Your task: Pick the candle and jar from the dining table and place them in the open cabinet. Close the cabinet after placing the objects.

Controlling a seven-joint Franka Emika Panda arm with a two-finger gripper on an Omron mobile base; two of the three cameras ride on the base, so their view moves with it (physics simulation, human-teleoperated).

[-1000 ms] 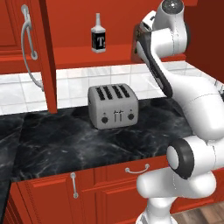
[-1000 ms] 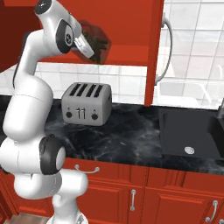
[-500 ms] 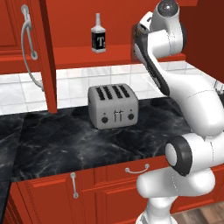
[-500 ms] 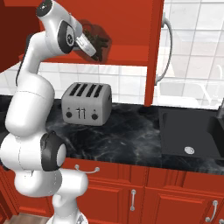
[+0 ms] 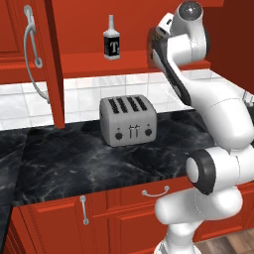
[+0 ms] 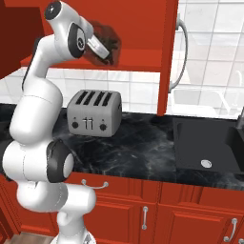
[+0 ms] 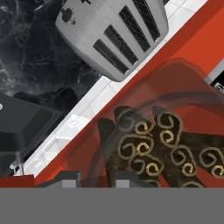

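A: What is the gripper (image 6: 106, 53) doing?

B: Its fingers are pinched on the jar (image 6: 106, 42), a clear glass one, rounded, with dark brown contents. In the right base view it hangs at the arm's end in front of the red wooden cabinet (image 6: 143, 28), about level with the inner shelf (image 5: 106, 66).

A: What do the contents look like up close?

B: The hand view looks through the glass (image 7: 162, 144): dark brown curled pieces with pale tan spirals, like rolled scrolls. The glass wall shows as a faint smoky curve over the red wood behind it.

A: Any writing?

B: Yes. In the left base view a slim whitish-grey bottle (image 5: 112, 41) stands upright on the shelf, with a black label bearing a white "T". Nothing else is readable.

A: What else?

B: A brushed silver toaster (image 5: 129, 120), boxy, with four slots and small dark knobs, sits on the black counter (image 5: 69, 168) veined with white. White glossy tiles (image 5: 84, 96) run behind it. The cabinet door (image 5: 52, 59) stands open, its long curved silver handle (image 5: 32, 54) showing.

A: Do the views differ?

B: The right base view adds a black sink (image 6: 205, 145) set in the counter. In the left base view the arm covers most of the jar.
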